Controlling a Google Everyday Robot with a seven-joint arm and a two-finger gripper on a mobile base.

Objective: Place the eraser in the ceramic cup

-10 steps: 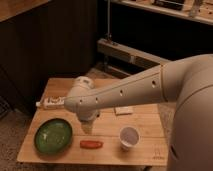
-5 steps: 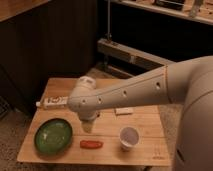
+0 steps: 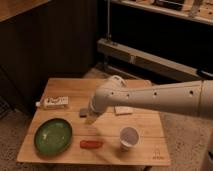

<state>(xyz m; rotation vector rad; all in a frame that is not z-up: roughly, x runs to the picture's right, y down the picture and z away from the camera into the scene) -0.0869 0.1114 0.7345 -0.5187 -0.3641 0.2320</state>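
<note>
The eraser (image 3: 82,112) is a small grey-brown block lying flat on the wooden table (image 3: 60,152), left of centre. My gripper (image 3: 92,118) hangs down from the pale arm (image 3: 150,100) just right of the eraser, well above the table. The white ceramic cup (image 3: 129,136) stands upright near the table's front right, well apart from the gripper. The arm reaches in from the right and covers part of the table's middle.
A green plate (image 3: 53,135) sits at the front left. A red sausage-like item (image 3: 91,144) lies between plate and cup. A white tube or box (image 3: 52,102) lies at the left edge. A pale cream flat rectangle (image 3: 123,110) lies under the arm.
The arm's wrist has shifted a little to the right and the gripper has drawn back from the table's front. The eraser now shows beside the gripper. Other items have not moved.
</note>
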